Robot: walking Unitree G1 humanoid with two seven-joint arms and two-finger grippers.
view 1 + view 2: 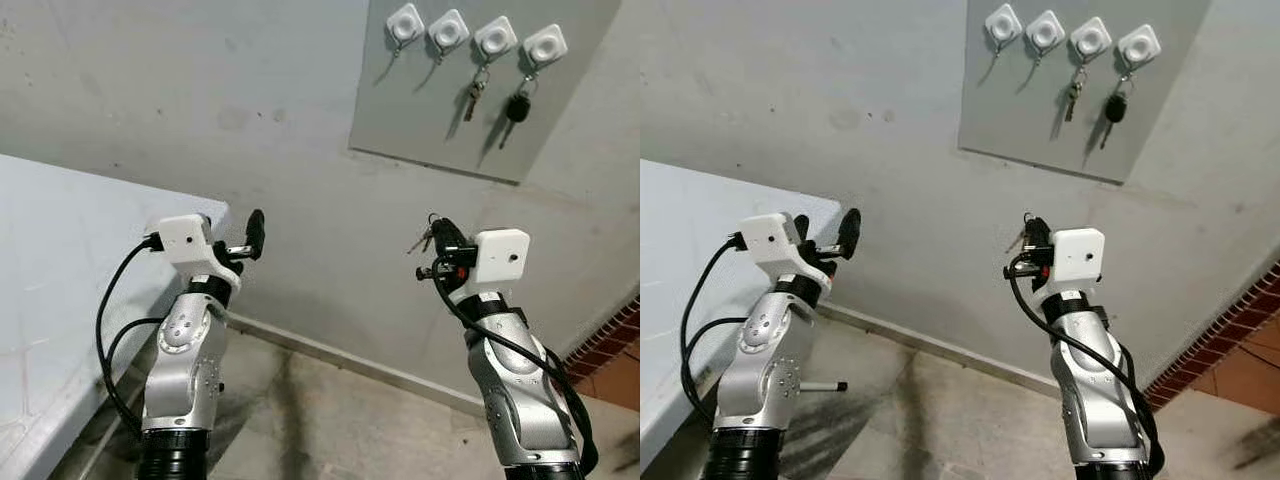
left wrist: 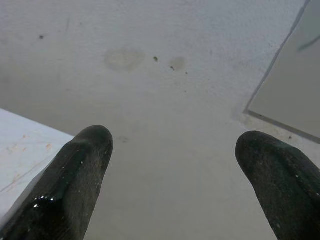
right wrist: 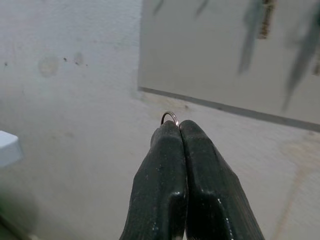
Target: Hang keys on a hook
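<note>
- High on the grey wall ahead of me, a grey board (image 1: 480, 110) carries four white hooks (image 1: 476, 35) in a row.
- From my side, the two left hooks are bare; the third holds a small bunch of keys (image 1: 474, 98), and the fourth holds a black car key (image 1: 517, 107).
- My right gripper (image 3: 179, 131) is raised below the board, well short of it, its two black fingers pressed together on a set of keys (image 1: 425, 240).
- Only the thin metal ring (image 3: 170, 117) peeks out above the fingertips in the right wrist view; the head views show the keys sticking out beside the fingers.
- My left gripper (image 2: 172, 150) is lifted toward the bare wall, fingers spread wide and holding nothing.
- Beside my left arm sits a white tabletop (image 1: 60, 260).
</note>
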